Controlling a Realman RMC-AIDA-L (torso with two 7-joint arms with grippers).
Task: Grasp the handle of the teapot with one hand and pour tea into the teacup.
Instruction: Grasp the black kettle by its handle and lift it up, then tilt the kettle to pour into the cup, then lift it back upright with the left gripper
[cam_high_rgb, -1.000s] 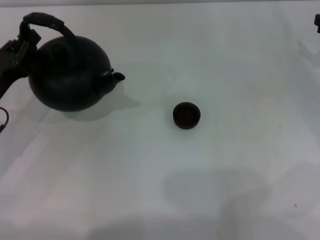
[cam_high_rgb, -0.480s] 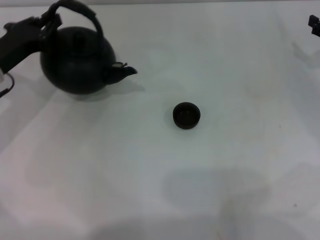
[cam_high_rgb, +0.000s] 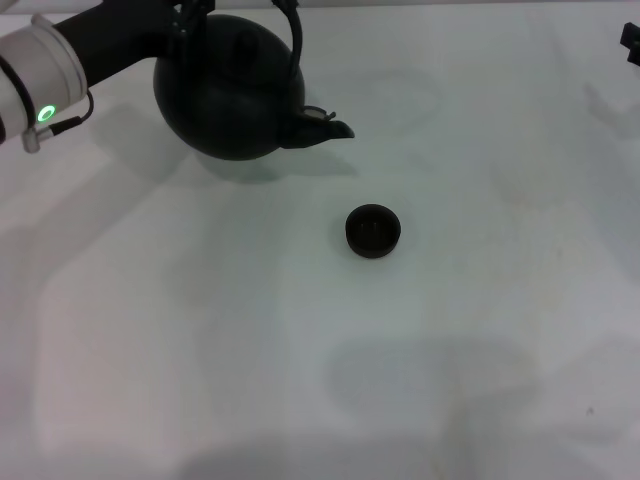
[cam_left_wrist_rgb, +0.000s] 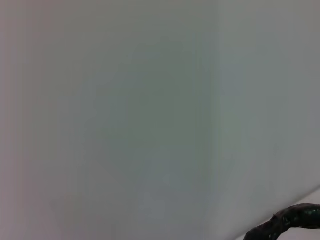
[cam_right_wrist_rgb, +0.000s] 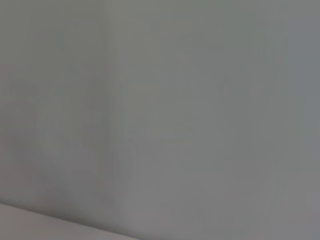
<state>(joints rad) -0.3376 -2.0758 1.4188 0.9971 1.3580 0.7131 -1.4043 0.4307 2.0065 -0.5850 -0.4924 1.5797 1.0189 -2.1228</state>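
Your left gripper (cam_high_rgb: 188, 12) is at the far left of the table (cam_high_rgb: 300, 380), at the handle (cam_high_rgb: 295, 40) of the teapot (cam_high_rgb: 228, 90); the pot looks carried, so you can take the fingers as pinching the handle, though the grip itself sits at the picture's edge. The spout (cam_high_rgb: 328, 128) points right, toward the teacup (cam_high_rgb: 373, 231), which stands apart, nearer you and to the right of the spout. Judging from this, the pour turns on bringing the spout over the cup along that diagonal. Your right gripper (cam_high_rgb: 632, 42) is parked at the far right edge; you cannot tell its fingers' state.
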